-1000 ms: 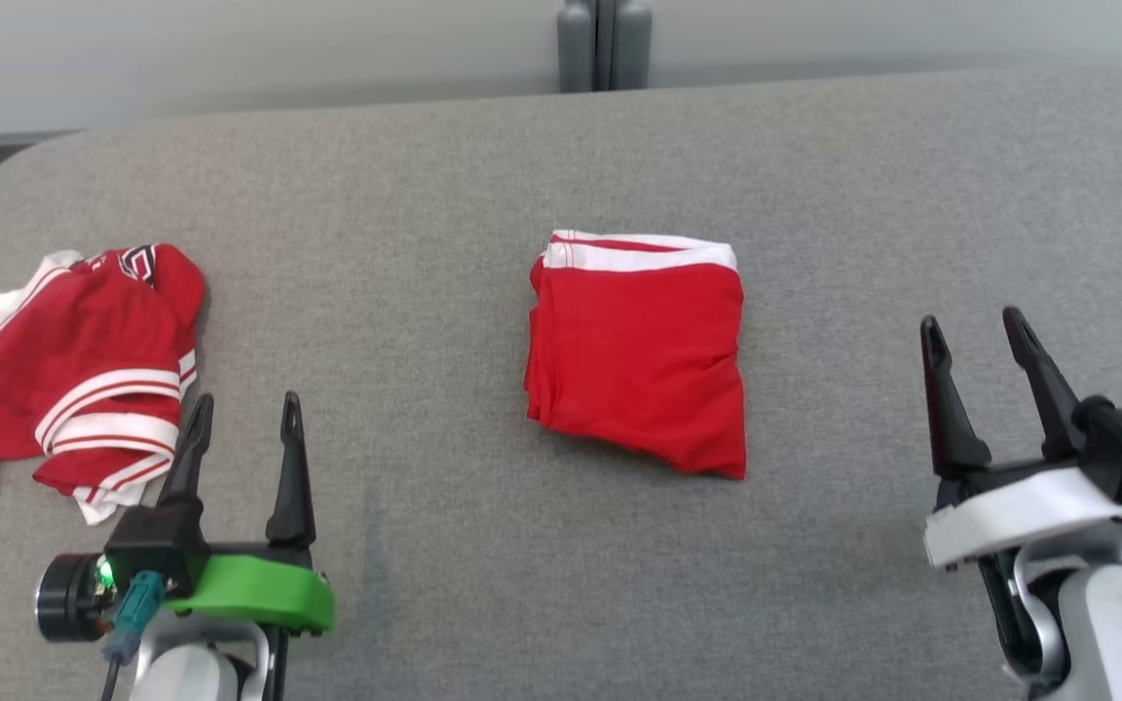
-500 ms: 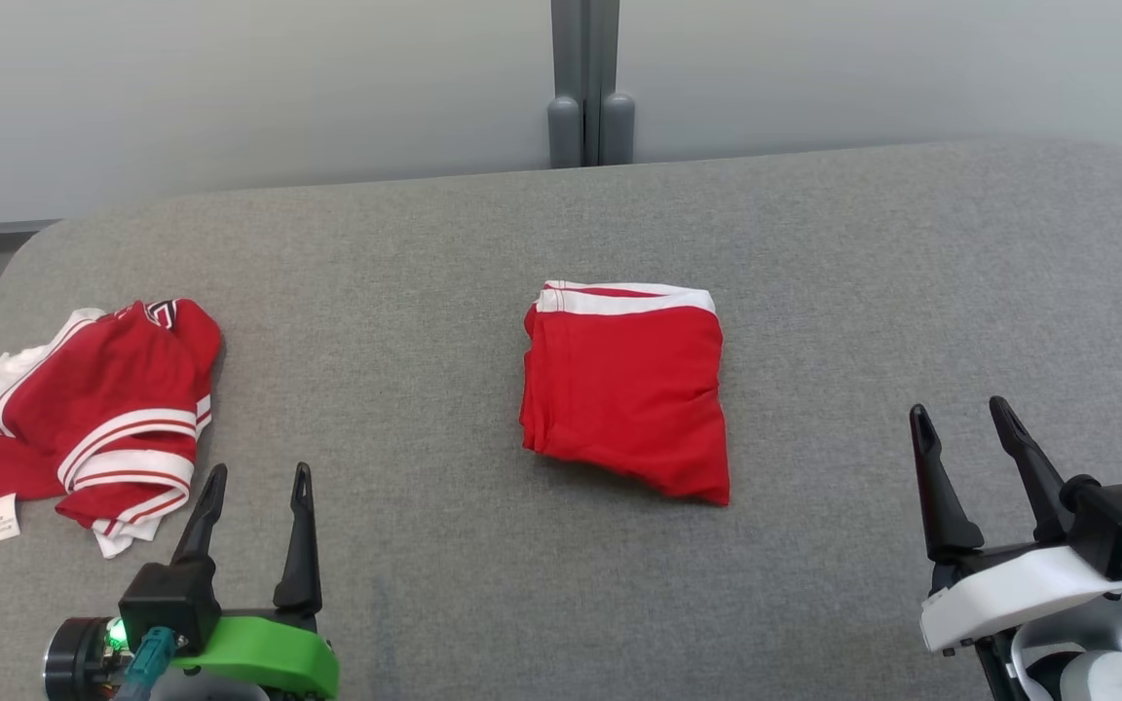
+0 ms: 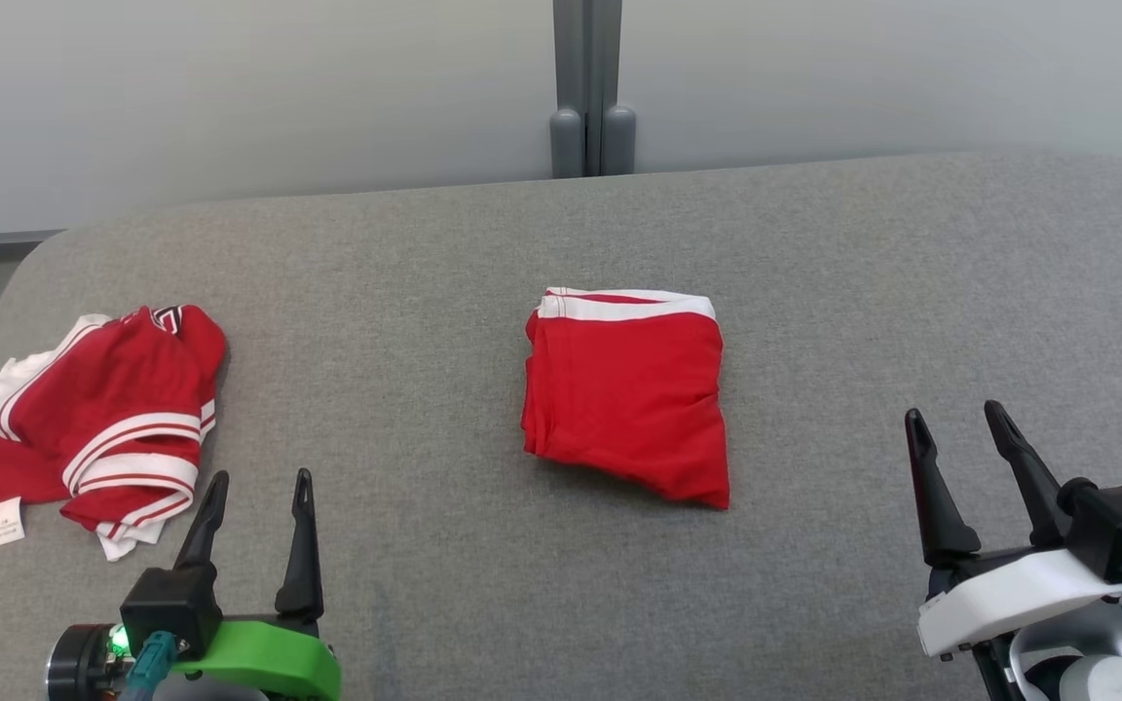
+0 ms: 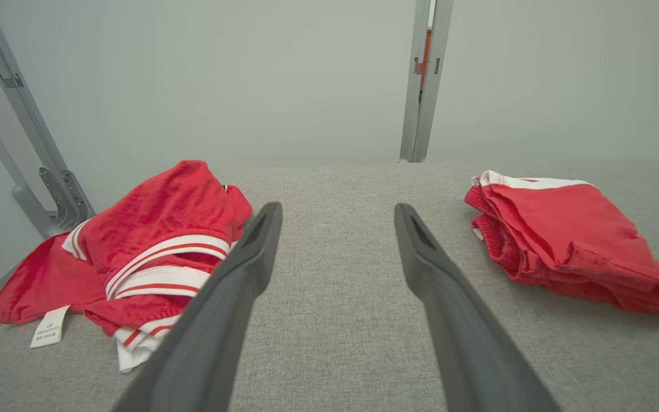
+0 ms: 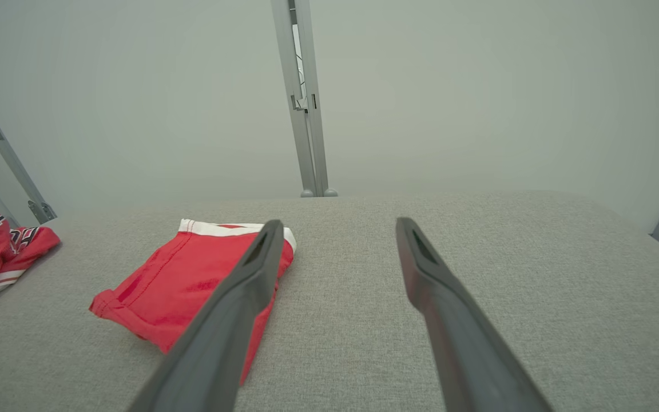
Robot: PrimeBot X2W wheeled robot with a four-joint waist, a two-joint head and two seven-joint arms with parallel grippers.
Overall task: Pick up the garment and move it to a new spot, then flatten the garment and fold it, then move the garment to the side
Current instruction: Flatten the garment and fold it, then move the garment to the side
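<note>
Two red garments lie on your grey surface (image 3: 814,292). You'll find the folded red garment (image 3: 624,394) in the middle, lying flat with its white band on the far edge, well apart from both tools. Your left tool (image 3: 261,476) hangs released and empty at the near left, just beside the crumpled red-and-white jersey (image 3: 93,419). Your right tool (image 3: 953,411) is likewise spread wide with nothing between its fingers, at the near right over bare surface

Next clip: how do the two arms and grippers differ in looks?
The left gripper: two long tapered black fingers on a black block, green bracket, teal plug, green light. The right gripper: same fingers, white bracket, teal plug, pale grey forearm.
</note>
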